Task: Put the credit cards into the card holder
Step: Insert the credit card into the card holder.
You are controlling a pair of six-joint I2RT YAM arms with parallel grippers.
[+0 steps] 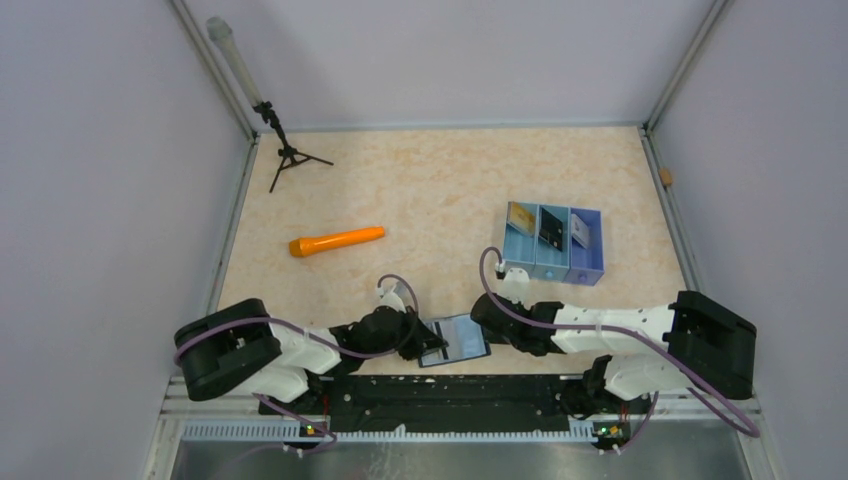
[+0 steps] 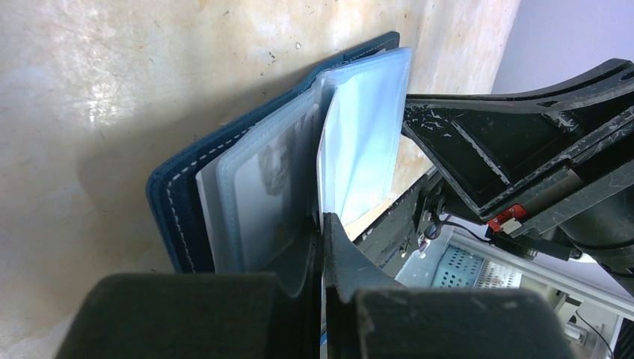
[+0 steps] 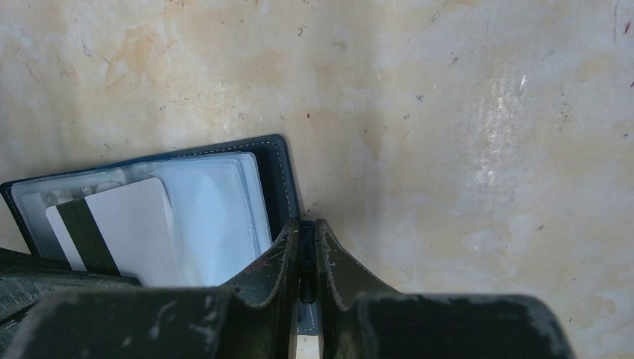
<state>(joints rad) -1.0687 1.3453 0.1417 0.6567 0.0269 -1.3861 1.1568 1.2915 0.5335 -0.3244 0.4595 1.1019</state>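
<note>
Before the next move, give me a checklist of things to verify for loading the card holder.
1. Card holder open: ok.
2. Left end effector shut on the white card: ok.
3. Right end effector shut at the holder's edge, gripping it: ok.
4. White card fully seated in its slot: cannot tell.
5. Tray emptied: not ok, credit cards stand in all three compartments.
</note>
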